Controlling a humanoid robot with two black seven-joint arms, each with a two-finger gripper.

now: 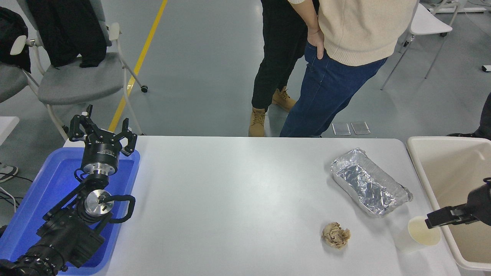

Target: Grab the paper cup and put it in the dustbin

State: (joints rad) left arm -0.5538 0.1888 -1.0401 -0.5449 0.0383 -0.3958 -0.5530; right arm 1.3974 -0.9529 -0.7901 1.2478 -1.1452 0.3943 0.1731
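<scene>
The left arm lies parked at the lower left, stretched forward and away from the camera, its wrist raised. Its end effector (102, 132) points toward the far side with the fingers (78, 125) spread apart. The right arm enters from the right edge, only its black forearm and tip showing. Its end effector (445, 217) points nearly straight down; whether its fingers are apart or closed can't be made out from here.

you have one paper cup (418, 237): small, white, tapered, cream inside, upright, mouth open, at the table's near right corner. you have one dustbin (425, 180): large cream-beige tub, thick rounded rim, just right of the cup.
</scene>
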